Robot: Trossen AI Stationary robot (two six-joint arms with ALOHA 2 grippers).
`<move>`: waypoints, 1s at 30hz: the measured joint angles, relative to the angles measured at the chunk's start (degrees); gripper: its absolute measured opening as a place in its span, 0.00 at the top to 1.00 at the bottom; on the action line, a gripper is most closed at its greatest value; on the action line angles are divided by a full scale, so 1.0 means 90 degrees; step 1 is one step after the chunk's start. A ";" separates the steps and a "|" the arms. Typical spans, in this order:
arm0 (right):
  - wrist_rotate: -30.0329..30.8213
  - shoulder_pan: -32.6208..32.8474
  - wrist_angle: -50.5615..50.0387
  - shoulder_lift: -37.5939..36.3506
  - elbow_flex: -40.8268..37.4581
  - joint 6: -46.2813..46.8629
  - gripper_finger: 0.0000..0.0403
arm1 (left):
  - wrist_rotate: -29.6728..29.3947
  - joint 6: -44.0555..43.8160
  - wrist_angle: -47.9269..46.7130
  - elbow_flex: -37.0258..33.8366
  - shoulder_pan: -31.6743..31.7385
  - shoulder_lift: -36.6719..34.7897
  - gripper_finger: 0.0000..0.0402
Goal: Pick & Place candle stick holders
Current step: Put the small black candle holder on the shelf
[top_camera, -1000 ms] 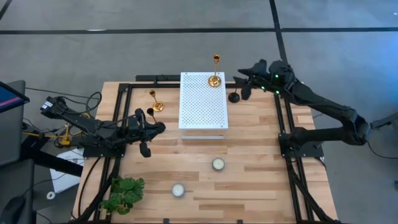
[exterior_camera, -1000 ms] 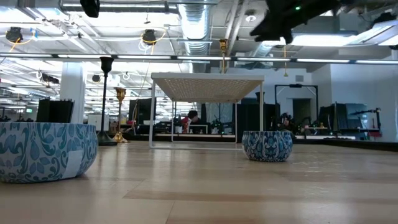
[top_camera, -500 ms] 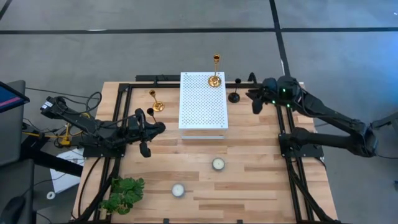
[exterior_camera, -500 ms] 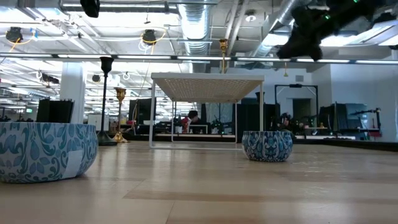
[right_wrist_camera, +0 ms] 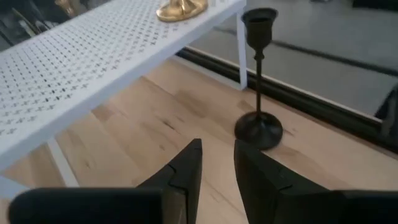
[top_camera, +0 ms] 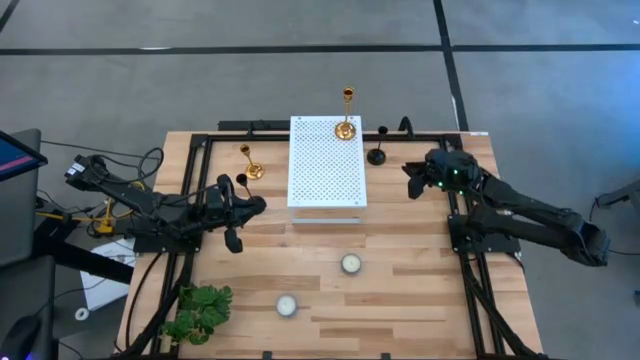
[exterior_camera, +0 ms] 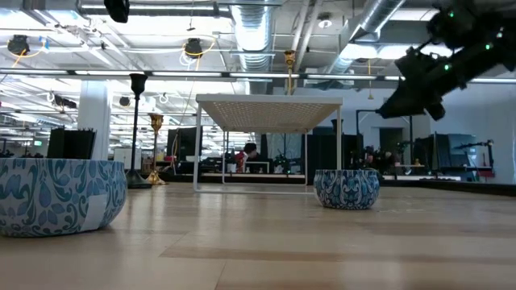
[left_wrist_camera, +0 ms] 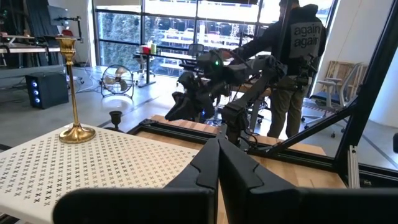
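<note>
Right gripper (top_camera: 408, 180), fingers slightly apart and gripping nothing, is hovering at four o'clock from a black candle stick holder (top_camera: 376, 154). Left gripper (top_camera: 237, 212) is resting with fingers together.

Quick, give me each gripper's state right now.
Left gripper: shut, holding nothing.
Right gripper: partly open, empty, short of the black candle stick holder.

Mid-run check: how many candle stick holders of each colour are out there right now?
gold candle stick holders: 2
black candle stick holders: 2
Total: 4
</note>
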 joint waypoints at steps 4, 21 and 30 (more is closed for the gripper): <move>-0.0014 0.0000 0.0904 0.0119 -0.0552 0.0019 0.79 | 0.0000 0.0001 0.0000 0.0000 0.0001 0.0001 0.99; -0.0017 -0.0007 0.3229 0.1499 -0.1445 -0.0242 0.66 | -0.0002 0.0001 0.0000 0.0000 -0.0001 0.0001 0.99; 0.0730 -0.0007 0.4274 0.2277 -0.1353 0.0419 0.41 | -0.0049 -0.0001 0.0002 0.0000 -0.0001 0.0001 0.99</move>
